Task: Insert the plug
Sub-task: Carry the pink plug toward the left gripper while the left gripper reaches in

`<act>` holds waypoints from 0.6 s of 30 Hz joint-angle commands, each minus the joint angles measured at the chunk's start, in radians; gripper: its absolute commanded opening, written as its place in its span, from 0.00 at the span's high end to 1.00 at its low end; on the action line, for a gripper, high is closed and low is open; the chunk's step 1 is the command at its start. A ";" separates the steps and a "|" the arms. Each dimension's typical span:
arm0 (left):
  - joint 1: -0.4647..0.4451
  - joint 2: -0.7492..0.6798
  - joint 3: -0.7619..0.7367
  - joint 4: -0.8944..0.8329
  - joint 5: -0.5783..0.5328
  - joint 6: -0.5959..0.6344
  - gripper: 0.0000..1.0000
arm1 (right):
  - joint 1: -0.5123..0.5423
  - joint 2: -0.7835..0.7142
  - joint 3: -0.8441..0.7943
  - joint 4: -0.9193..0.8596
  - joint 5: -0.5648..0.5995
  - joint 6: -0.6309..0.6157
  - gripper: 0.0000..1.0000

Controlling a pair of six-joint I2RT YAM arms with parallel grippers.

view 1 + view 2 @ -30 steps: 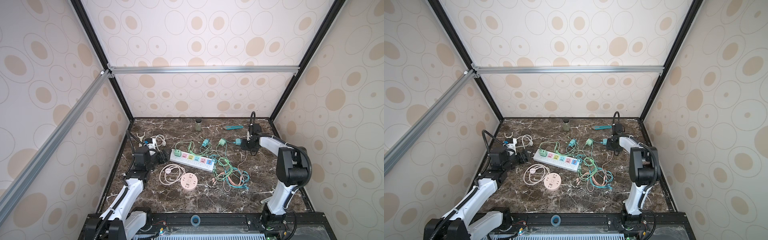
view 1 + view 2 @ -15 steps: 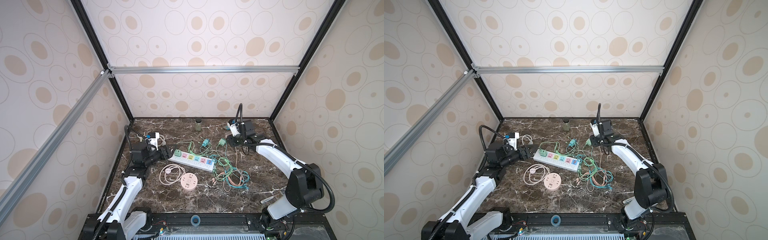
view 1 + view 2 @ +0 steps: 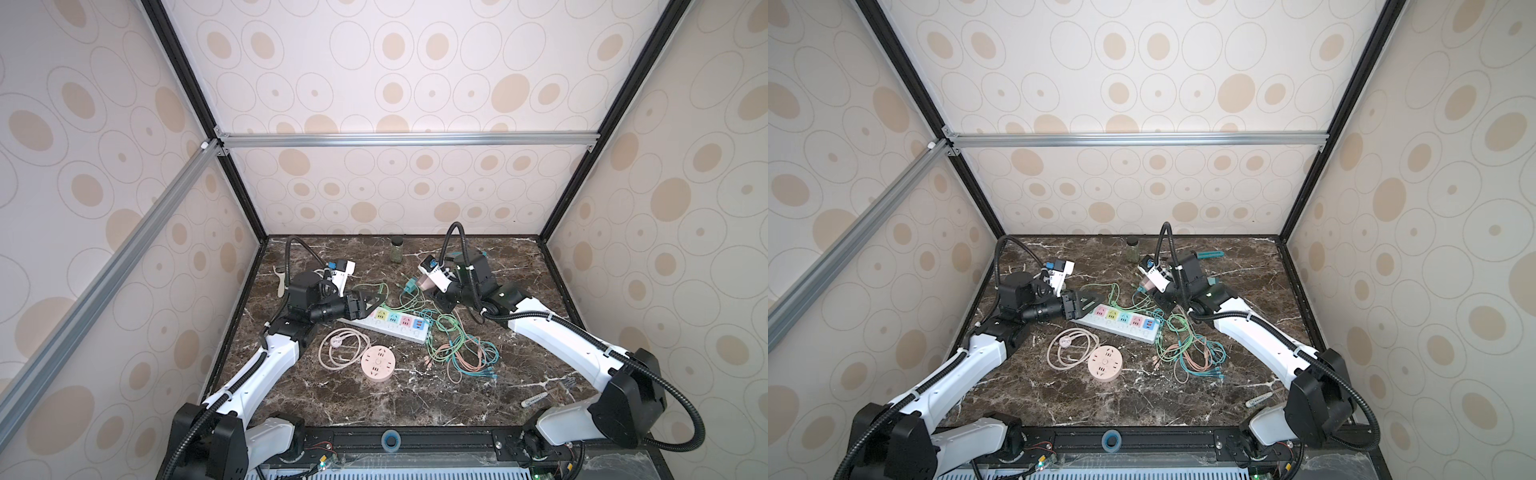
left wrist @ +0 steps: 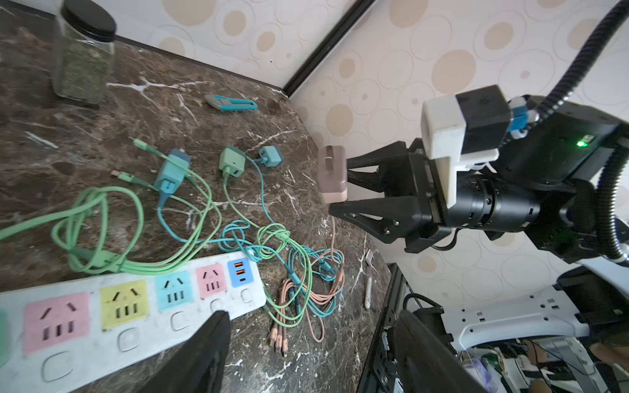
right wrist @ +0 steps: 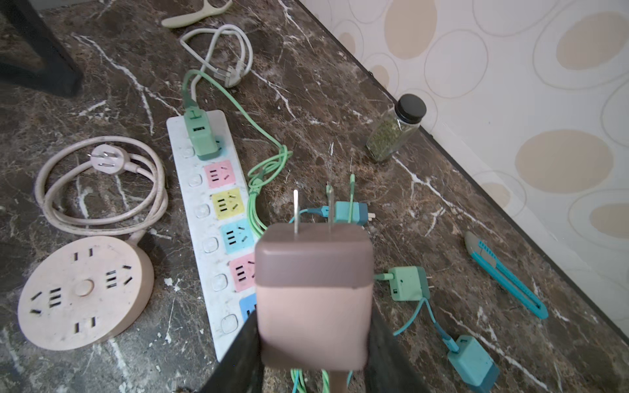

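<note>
Above tabletop's point(image 3: 374, 399) rear middle: right fingers point(image 4: 374, 214) clamp pink charger plug point(image 5: 313, 296), aloft near power strip point(image 3: 395, 321). Left fingers point(image 4: 211, 350) open at strip's left-edge end. Carry step, likely; next: align prongs point(image 5: 295, 211) over free socket point(image 5: 227, 203).

The white power strip with coloured sockets point(image 3: 386, 322) lies open from above at four middle sockets (a green charger block point(image 5: 200, 136) fills its left end). Looped green cables point(image 4: 98, 263) crowd its far edge, a tangle of green, teal and pink cables point(image 3: 461, 353) its right end, a round pink socket hub point(image 3: 377, 365) its near side; bare dark marble tabletop point(image 3: 374, 405) spreads nearer still.
</note>
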 commanded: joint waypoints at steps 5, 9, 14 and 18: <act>-0.064 0.031 0.065 0.041 0.007 0.016 0.22 | 0.082 -0.034 0.001 0.062 0.004 -0.081 0.72; -0.080 0.051 0.075 0.045 -0.011 0.015 0.22 | 0.129 -0.030 0.006 0.094 0.009 -0.090 0.72; -0.098 0.070 0.082 0.057 -0.015 0.006 0.22 | 0.184 -0.014 0.030 0.094 0.028 -0.117 0.72; -0.105 0.079 0.087 0.065 -0.015 0.001 0.22 | 0.214 -0.003 0.042 0.091 0.045 -0.132 0.72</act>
